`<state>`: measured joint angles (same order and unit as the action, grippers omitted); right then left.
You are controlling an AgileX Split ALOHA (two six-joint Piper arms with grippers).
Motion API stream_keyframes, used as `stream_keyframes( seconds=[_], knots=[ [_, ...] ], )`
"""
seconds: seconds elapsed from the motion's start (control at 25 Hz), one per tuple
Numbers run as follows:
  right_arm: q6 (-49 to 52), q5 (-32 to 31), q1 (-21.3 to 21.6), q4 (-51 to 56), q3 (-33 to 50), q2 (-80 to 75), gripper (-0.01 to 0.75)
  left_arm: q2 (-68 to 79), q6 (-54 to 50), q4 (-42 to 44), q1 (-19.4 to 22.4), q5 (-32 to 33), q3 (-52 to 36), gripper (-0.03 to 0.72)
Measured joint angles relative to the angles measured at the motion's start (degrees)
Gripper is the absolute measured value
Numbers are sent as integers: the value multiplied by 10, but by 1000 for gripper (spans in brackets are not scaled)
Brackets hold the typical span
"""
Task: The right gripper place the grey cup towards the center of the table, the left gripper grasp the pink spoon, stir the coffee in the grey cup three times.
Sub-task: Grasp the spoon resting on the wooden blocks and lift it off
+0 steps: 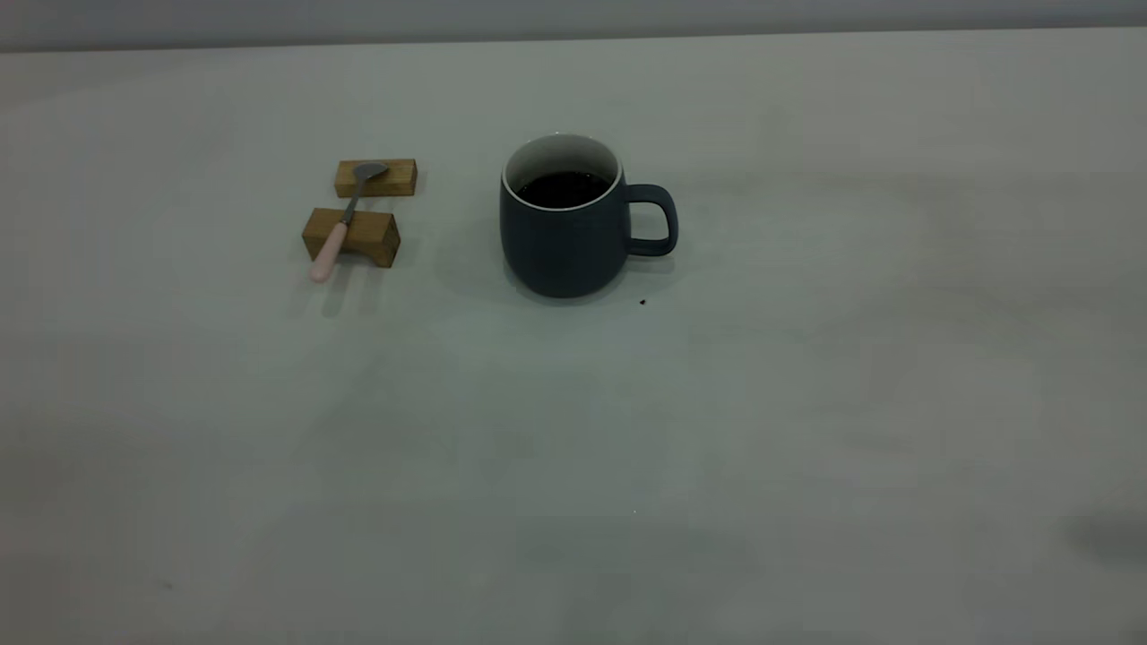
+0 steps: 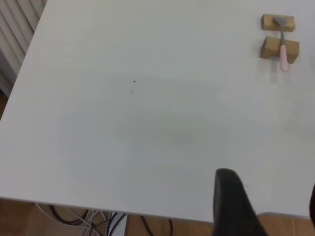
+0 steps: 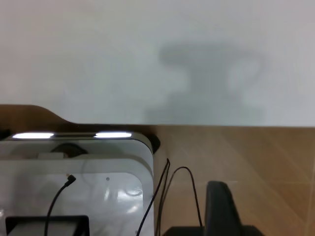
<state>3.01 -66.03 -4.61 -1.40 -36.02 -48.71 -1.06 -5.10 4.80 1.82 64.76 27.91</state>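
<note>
The grey cup (image 1: pixel 573 224) stands upright near the middle of the table (image 1: pixel 717 430), handle to the right, with dark coffee (image 1: pixel 564 188) inside. To its left the pink spoon (image 1: pixel 343 218) lies across two wooden blocks, bowl on the far one, pink handle jutting over the near one. It also shows far off in the left wrist view, as the spoon (image 2: pixel 282 43). My left gripper (image 2: pixel 270 211) hangs open and empty over the table's edge, far from the spoon. My right gripper (image 3: pixel 270 209) is off the table over the floor, one finger (image 3: pixel 221 206) showing with a wide bare gap beside it.
The far wooden block (image 1: pixel 376 178) and near block (image 1: pixel 351 236) carry the spoon. A small dark speck (image 1: pixel 642 302) lies by the cup. In the right wrist view a white device (image 3: pixel 74 187) with cables sits below the table edge, over a wooden floor (image 3: pixel 246 157).
</note>
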Motion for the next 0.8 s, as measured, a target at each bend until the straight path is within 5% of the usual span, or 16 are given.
stream_keyframes(
  seconds=[0.24, 0.8],
  knots=[
    [1, 20, 1, 1, 88, 151, 493, 0, 0, 0, 0, 0, 0, 451],
    [2, 17, 1, 0, 91, 467, 493, 0, 0, 0, 0, 0, 0, 451]
  ],
)
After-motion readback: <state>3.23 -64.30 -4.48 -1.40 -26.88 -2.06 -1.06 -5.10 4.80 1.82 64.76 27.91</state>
